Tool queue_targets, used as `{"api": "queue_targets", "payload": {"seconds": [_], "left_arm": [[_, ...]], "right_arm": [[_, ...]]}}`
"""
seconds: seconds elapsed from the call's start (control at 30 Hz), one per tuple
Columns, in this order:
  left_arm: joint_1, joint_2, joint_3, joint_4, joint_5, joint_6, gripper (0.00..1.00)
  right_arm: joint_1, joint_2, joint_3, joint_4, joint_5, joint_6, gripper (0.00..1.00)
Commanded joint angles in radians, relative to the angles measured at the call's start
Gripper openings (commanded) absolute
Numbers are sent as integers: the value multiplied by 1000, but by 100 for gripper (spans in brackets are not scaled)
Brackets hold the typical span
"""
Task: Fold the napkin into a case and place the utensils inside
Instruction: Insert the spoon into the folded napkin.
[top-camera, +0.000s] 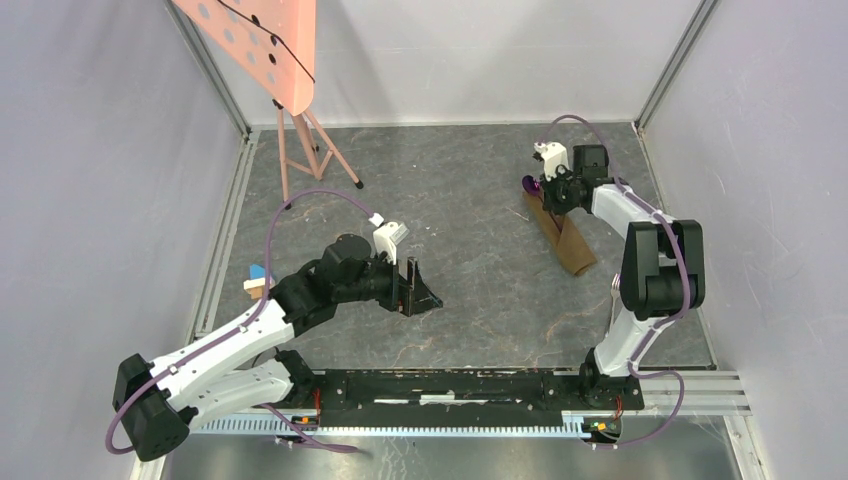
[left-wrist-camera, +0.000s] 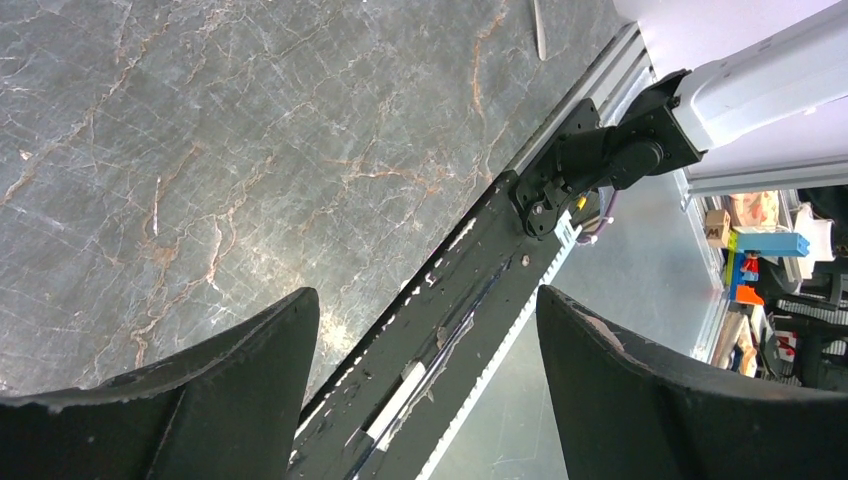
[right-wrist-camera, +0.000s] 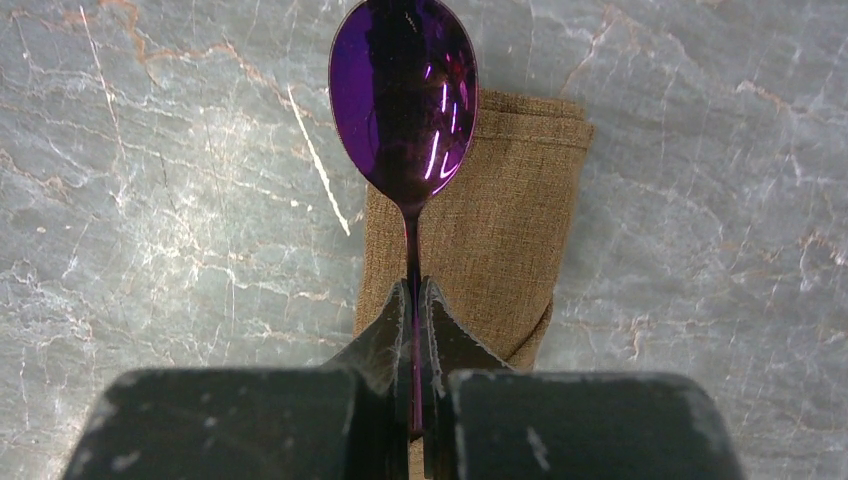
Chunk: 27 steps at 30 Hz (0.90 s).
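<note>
The tan-brown napkin lies folded as a narrow case (top-camera: 568, 240) on the table at the right; it also shows in the right wrist view (right-wrist-camera: 500, 230). My right gripper (top-camera: 540, 190) is shut on the thin handle of a dark purple spoon (right-wrist-camera: 405, 95), right gripper (right-wrist-camera: 415, 288) over the case's far end, with the spoon bowl reaching past the cloth edge. A thin silvery utensil (right-wrist-camera: 320, 165) lies on the table just right of the case. My left gripper (top-camera: 418, 290) is open and empty at mid table, left gripper (left-wrist-camera: 425, 300) facing the near rail.
A small blue-and-wood block (top-camera: 258, 281) sits at the left beside my left arm. A pink stand (top-camera: 300, 130) with a perforated board stands at the back left. The black mounting rail (left-wrist-camera: 470, 290) runs along the near edge. Grey walls enclose the table.
</note>
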Motion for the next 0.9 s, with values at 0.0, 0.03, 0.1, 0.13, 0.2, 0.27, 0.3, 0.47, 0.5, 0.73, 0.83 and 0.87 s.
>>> {"api": "queue_targets", "payload": {"seconds": [0.0, 0.03, 0.1, 0.13, 0.2, 0.27, 0.3, 0.47, 0.5, 0.73, 0.83, 0.87], "left_arm": [[6, -12, -8, 44, 23, -22, 86], [6, -12, -10, 45, 24, -25, 86], [6, -19, -14, 46, 27, -28, 86], [6, -22, -16, 46, 27, -29, 86], [6, -26, -19, 46, 27, -30, 86], [6, -29, -22, 49, 28, -33, 86], [6, -29, -23, 50, 30, -33, 86], [7, -29, -28, 59, 33, -40, 86], [6, -29, -29, 62, 34, -42, 86], [6, -22, -42, 89, 50, -55, 86], [6, -21, -44, 91, 56, -56, 86], [6, -23, -44, 91, 56, -57, 86]], "right_arm": [[-5, -73, -48, 43, 27, 25, 0], [-5, -75, -58, 44, 34, 27, 0], [-5, -83, -75, 46, 49, 29, 0], [-5, -87, -84, 52, 65, 34, 0], [-5, -96, -98, 60, 86, 44, 0], [-5, -103, -102, 61, 97, 65, 0], [-5, -106, -105, 60, 92, 86, 0], [-1, -108, -70, 1, 108, 152, 0], [2, -101, -51, -27, 136, 135, 0], [24, -89, -1, -108, 206, 65, 0], [25, -77, 2, -137, 240, 52, 0], [26, -76, -3, -136, 244, 49, 0]]}}
